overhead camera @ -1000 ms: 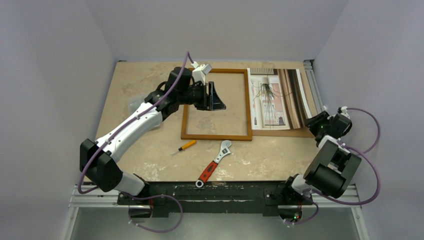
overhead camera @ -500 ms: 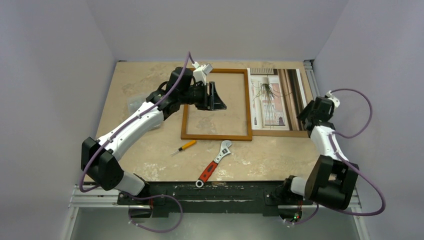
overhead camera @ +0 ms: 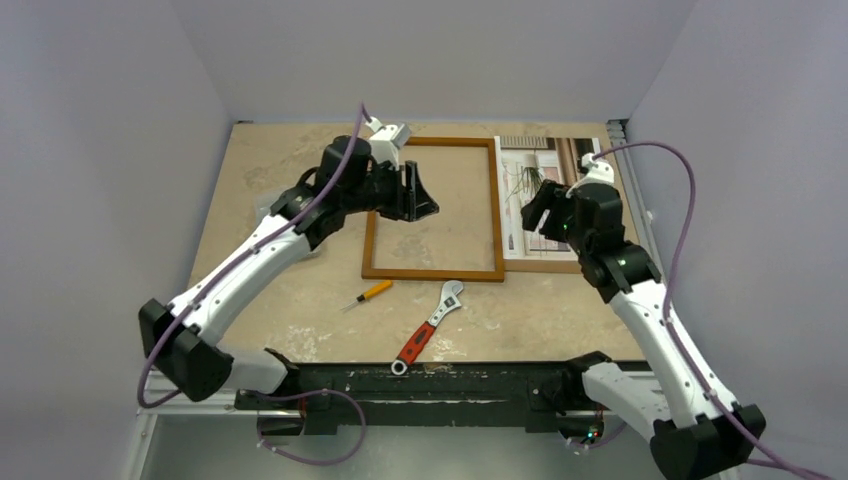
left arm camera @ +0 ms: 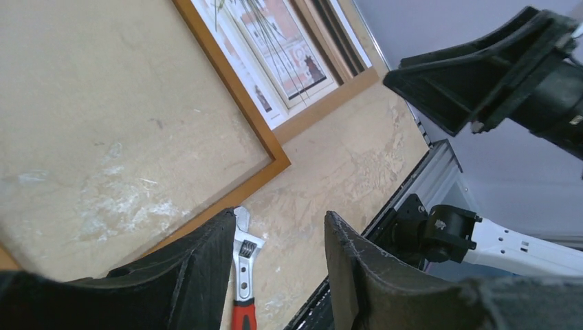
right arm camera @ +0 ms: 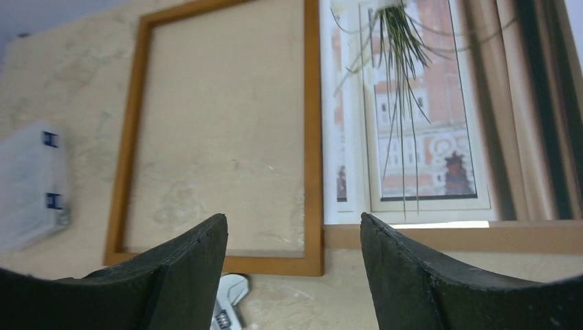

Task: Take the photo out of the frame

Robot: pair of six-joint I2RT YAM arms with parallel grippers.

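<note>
White link shells (overhead camera: 250, 265), black joint housings (overhead camera: 190, 355) at five and seven o'clock, loose looping purple cables (overhead camera: 691, 203), black wedge-shaped fingers (right arm camera: 172, 282).

Top view looks steeply down from high above the near edge, over the whole table (overhead camera: 300, 300); both wrist views sit closer, peering past their own fingers (right arm camera: 172, 289); all share the frame (overhead camera: 432, 274).

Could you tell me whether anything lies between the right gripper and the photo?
Nothing visible does: the right gripper hangs open over the photo, which lies uncovered on its backing board beside the frame.
</note>
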